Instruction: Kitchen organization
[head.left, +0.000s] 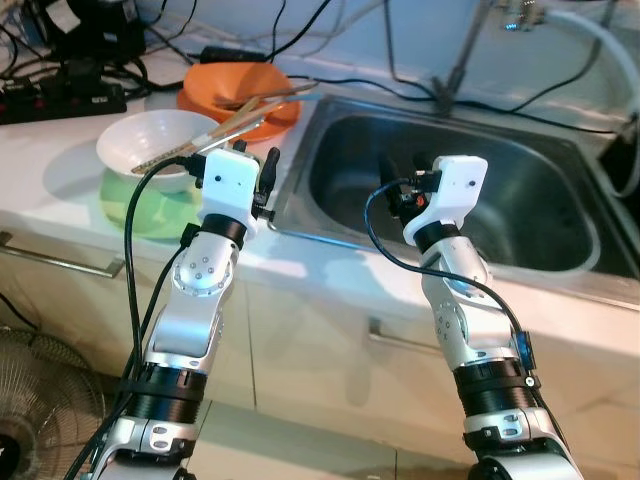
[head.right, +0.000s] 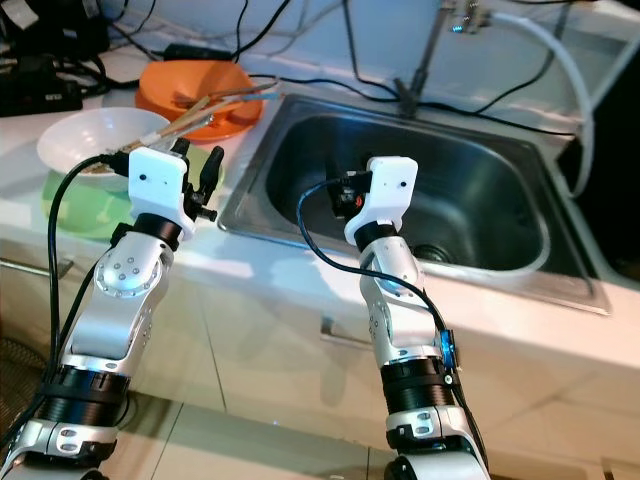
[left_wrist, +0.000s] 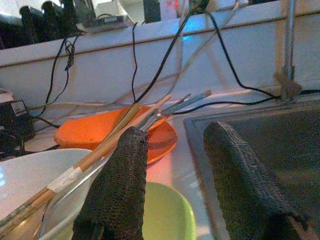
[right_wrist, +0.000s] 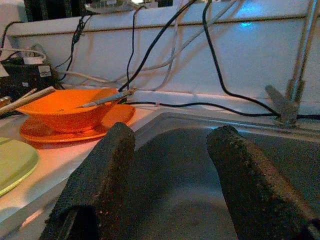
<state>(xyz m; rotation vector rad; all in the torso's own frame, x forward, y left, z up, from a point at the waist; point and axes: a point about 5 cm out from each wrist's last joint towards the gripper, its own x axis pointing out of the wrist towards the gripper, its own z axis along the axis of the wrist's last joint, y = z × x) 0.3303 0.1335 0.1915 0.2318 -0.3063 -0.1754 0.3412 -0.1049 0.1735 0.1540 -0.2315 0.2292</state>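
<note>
The left gripper (left_wrist: 172, 185) hangs over the white counter's (head.left: 60, 190) edge just beside the stainless-steel sink basin (head.left: 520, 190) — fingers spread wide, holding nothing. The right gripper (right_wrist: 172, 185) hovers over the sink, likewise parted and empty. On the counter, a white bowl (head.left: 140, 140) sits on a green plate (head.left: 135, 210), wooden chopsticks (head.left: 225, 125) slanting across it toward an orange bowl (head.left: 225, 82) on an orange plate (right_wrist: 115, 116).

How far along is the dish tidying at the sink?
Nothing looks moved yet. The orange bowl, white bowl and chopsticks sit on the counter; the sink holds no dishes. Left gripper open beside the white bowl, right gripper open over the sink, both empty.
</note>
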